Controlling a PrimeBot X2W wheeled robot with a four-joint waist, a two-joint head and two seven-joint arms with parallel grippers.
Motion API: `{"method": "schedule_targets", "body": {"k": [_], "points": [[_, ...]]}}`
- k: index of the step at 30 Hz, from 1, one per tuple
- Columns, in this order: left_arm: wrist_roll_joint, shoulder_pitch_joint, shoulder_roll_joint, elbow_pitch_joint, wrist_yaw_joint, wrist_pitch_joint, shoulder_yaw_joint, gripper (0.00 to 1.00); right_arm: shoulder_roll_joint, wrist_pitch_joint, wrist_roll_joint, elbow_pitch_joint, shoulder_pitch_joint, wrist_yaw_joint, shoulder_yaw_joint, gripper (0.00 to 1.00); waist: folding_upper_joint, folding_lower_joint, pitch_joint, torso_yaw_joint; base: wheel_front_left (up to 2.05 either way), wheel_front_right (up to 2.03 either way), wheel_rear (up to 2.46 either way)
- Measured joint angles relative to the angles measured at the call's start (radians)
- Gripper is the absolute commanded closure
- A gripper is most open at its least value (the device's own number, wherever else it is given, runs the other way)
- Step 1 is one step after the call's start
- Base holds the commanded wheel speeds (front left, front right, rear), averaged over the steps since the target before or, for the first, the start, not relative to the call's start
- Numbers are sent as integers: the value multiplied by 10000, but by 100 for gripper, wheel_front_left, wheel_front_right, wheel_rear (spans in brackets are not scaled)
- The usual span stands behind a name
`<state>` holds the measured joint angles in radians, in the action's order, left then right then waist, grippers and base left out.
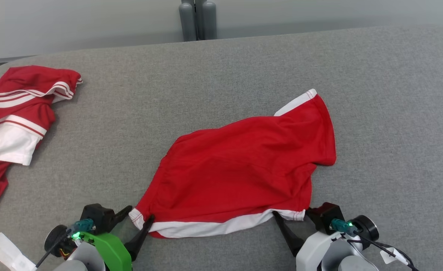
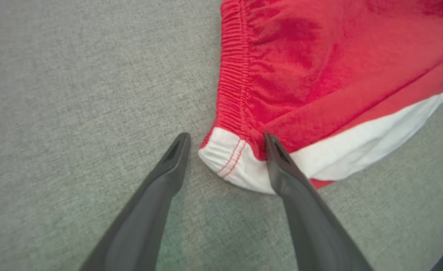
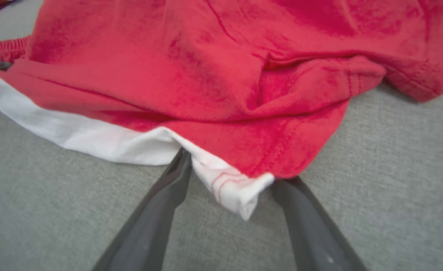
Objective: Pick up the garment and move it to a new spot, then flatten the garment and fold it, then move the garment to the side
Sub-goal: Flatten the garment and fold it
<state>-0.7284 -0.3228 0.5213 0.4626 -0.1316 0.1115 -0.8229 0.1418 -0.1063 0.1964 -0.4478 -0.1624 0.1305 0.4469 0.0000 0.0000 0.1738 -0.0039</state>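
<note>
Left gripper (image 2: 226,136) and right gripper (image 3: 232,167) straddle near corners of the shorts (image 1: 244,165), jaws wide (nothing gripped); a shallow close may catch one layer.

Two red-and-white garments (image 1: 244,165) (image 1: 14,113), two pincers (image 1: 140,212) (image 1: 291,211) of two dark fingers (image 2: 157,188) each, one grey table (image 1: 206,75)

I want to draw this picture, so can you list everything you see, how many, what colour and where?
shorts: one, red with white trim, middle of the table.
clothes heap: one, red and white, table's far left.
table: one, grey cloth, under everything.
posts: two or three, grey, behind the table's far edge.
left pincer: one, dark fingers, open around the shorts' near left corner.
right pincer: one, dark fingers, open around the shorts' near right corner.
</note>
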Motion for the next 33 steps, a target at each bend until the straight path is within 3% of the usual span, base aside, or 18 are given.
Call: {"method": "schedule_targets", "body": {"k": [1, 2, 6, 9, 15, 18, 23, 27, 29, 33], "points": [[-186, -16, 29, 15, 0, -23, -132, 56, -4, -21, 77, -2, -59, 0, 73, 81, 0, 0, 22, -30, 0, 0, 0], [-347, -44, 77, 6, 0, -58, -288, 100, -4, -21, 238, -8, -111, 0, 213, 100, 0, 0, 37, -71, 0, 0, 0], [-1258, 58, 382, -449, 0, 71, -583, 100, 115, -244, 959, 265, -131, 4, 477, 100, 0, 0, -62, -189, 0, 0, 0], [-2220, 415, 715, -1563, 0, 234, -575, 100, 466, -453, 1724, 1081, -1, 2, 84, 100, 0, 0, -230, -233, 0, 0, 0], [-4614, 879, 1708, -5718, 0, 121, 163, 100, 1797, 69, 3563, 4637, 911, 0, -1281, 100, 0, 0, -415, -226, 0, 0, 0], [-5308, 621, 2211, -7591, 424, -15, 978, 100, 2637, 995, 4065, 6784, 1119, 0, -2207, 100, 0, 0, -276, -177, 0, 0, 0], [-6401, -1270, 2251, -9311, 1473, -928, 2144, 100, 3544, 2752, 4637, 8805, -213, 0, -3517, 100, 0, 0, 287, -107, 0, 0, 0], [-6943, -3992, 1722, -8780, 2406, -2169, 2646, 100, 4040, 4312, 4823, 8669, -2956, 2, -3896, 100, 0, 0, 1059, -53, 0, 0, 0], [-6318, -5580, 1678, -7969, 2602, -2702, 2627, 100, 3912, 5024, 5129, 8063, -4627, 2, -3680, 100, 0, 0, 1512, -42, 0, 0, 0], [-5705, -8725, 591, -5532, 2719, -3158, 2619, 100, 3542, 6025, 4479, 5891, -8515, 10, -3292, 100, 0, 1, 2618, -68, 0, 0, 0]]}}
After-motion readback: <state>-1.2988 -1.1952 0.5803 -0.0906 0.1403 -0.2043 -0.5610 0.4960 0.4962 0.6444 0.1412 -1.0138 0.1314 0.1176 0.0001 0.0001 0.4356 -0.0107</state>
